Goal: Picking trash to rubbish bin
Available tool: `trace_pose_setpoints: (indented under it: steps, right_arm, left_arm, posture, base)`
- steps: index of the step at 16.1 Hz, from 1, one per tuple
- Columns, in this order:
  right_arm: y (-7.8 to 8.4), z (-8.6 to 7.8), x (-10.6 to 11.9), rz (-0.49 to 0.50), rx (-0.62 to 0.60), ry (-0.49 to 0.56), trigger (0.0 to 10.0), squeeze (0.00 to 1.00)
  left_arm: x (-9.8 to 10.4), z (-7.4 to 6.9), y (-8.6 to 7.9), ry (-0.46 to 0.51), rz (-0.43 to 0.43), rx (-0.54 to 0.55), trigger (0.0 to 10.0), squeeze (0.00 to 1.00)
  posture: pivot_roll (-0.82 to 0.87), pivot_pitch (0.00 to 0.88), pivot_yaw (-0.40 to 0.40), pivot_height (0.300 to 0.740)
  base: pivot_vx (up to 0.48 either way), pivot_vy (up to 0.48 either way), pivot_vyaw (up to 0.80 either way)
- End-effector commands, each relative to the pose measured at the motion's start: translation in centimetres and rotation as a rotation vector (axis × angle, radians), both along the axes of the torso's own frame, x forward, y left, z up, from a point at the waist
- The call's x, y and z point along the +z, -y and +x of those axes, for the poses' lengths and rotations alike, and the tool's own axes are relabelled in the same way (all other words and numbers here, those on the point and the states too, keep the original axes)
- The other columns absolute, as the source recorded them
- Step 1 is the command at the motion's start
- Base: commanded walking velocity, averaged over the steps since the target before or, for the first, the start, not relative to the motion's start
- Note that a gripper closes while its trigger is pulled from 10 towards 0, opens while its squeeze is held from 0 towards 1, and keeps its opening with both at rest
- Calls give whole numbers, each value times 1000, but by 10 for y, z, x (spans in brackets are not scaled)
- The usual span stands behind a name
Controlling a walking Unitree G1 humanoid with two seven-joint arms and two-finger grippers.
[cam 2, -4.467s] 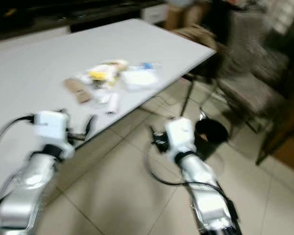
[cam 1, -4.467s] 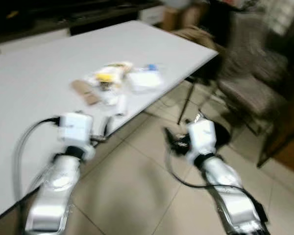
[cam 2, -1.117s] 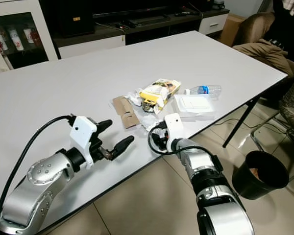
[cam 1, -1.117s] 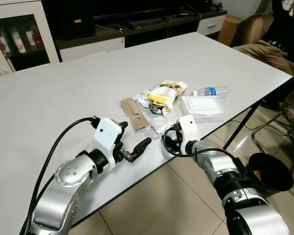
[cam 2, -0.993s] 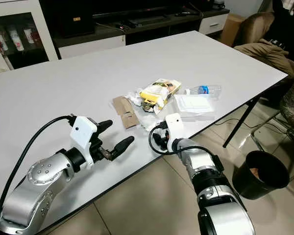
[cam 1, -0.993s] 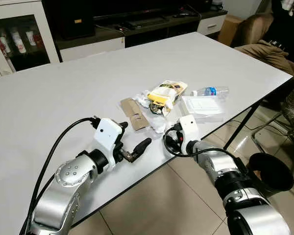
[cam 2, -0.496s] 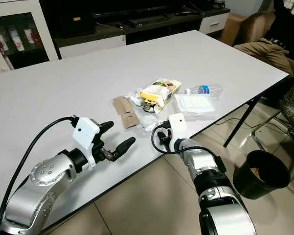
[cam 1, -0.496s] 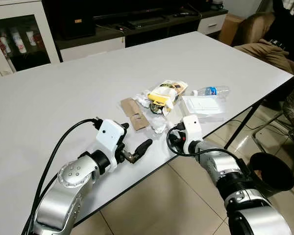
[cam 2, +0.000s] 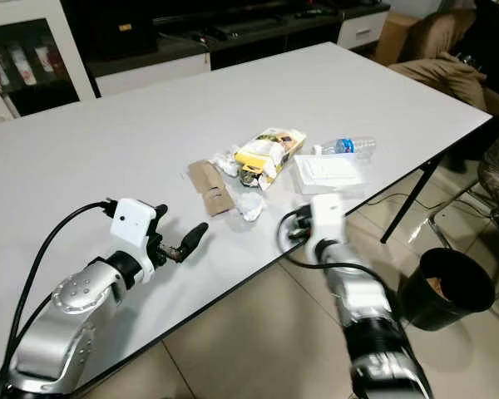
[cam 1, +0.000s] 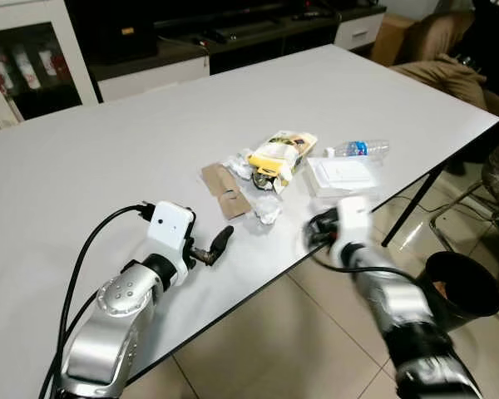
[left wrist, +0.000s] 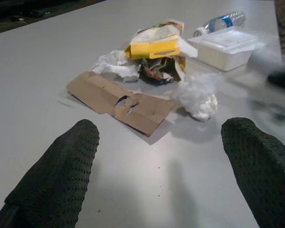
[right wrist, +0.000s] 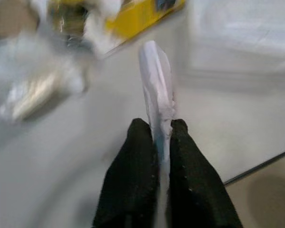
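Presently the right gripper (right wrist: 160, 137) is pinching a white strip of wrapper (right wrist: 156, 78) between closed fingers above the table (cam 1: 83, 158) edge. Left gripper (left wrist: 161, 156) is hovering with fingers spread wide, holding nothing, near the cardboard piece (left wrist: 118, 100) and yellow packet (cam 1: 276, 155). Black bin (cam 2: 445, 287) is standing on the floor, right.

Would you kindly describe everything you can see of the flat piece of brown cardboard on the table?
The cardboard is a plain brown, flattened strip with a torn notch near its middle and slightly curled edges. It lies flat on the white table, at the robot's-left end of the trash pile, beside a crumpled white wrapper and the yellow snack bag; whether they touch is unclear. The open left claw points toward it from close by, not touching it.
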State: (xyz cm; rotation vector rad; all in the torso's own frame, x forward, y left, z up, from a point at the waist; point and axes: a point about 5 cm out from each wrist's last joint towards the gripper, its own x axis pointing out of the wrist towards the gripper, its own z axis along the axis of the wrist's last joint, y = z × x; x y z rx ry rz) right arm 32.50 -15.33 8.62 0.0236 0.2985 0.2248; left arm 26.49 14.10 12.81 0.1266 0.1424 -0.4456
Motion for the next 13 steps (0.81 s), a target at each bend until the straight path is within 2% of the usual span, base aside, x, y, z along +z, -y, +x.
trace_pose_setpoints:
  steps: [1, 2, 3, 4, 5, 6, 8, 10, 11, 12, 13]
  right_arm:
    - [7, -3, 19, 3, -6, 98, 0, 0]
    - [10, -6, 22, -1, -8, 122, 0, 0]
    - [19, -16, 30, 1, -19, 163, 0, 0]
    - [24, -24, 34, -1, -15, 182, 0, 0]
    - [25, -27, 35, -4, -6, 189, 0, 0]
    - [27, -43, 40, -10, 27, 199, 0, 0]
    - [28, -52, 38, -15, 29, 184, 0, 0]
    - [27, -58, 34, -22, 30, 170, 0, 0]
    - [23, -62, 35, -13, 54, 168, 0, 0]
    - [22, -63, 35, -11, 61, 167, 0, 0]
    - [19, -66, 35, 3, 74, 160, 0, 0]
  left_arm:
    - [0, 5, 4, 33, 25, -9, 10000, 0]
    - [0, 7, 6, 43, 23, -11, 10000, 0]
    - [0, 16, 13, 48, -28, -17, 10000, 0]
    - [-1, 21, 20, 49, -55, -45, 10000, 471]
    - [0, 23, 23, 49, -66, -63, 10000, 1000]
    - [0, 35, 36, 56, -111, -117, 10000, 1000]
    - [-3, 43, 45, 54, -145, -136, 10000, 1000]
    - [-8, 51, 56, 49, -131, -167, 10000, 1000]
    - [-8, 61, 62, 76, -93, -164, 10000, 1000]
    - [-8, 64, 63, 77, -96, -158, 10000, 1000]
    - [-8, 73, 62, 99, -69, -121, 10000, 1000]
  posture:
    - [-155, 0, -25, 740]
    - [-156, 0, -25, 740]
    - [-168, 1, -23, 740]
    - [-168, 1, -23, 740]
    - [-168, 1, -23, 740]
    - [-180, 8, -23, 740]
    - [-195, 11, -19, 740]
    - [-202, 13, -18, 740]
    - [-217, 16, -17, 740]
    - [-217, 16, -17, 740]
    - [-217, 16, -17, 740]
  base:
    - [0, 0, 0]
    - [0, 0, 0]
    - [0, 0, 0]
    - [0, 0, 0]
    - [0, 0, 0]
    - [0, 0, 0]
    - [0, 0, 0]
    - [0, 0, 0]
    - [0, 0, 0]
    - [0, 0, 0]
    - [0, 0, 0]
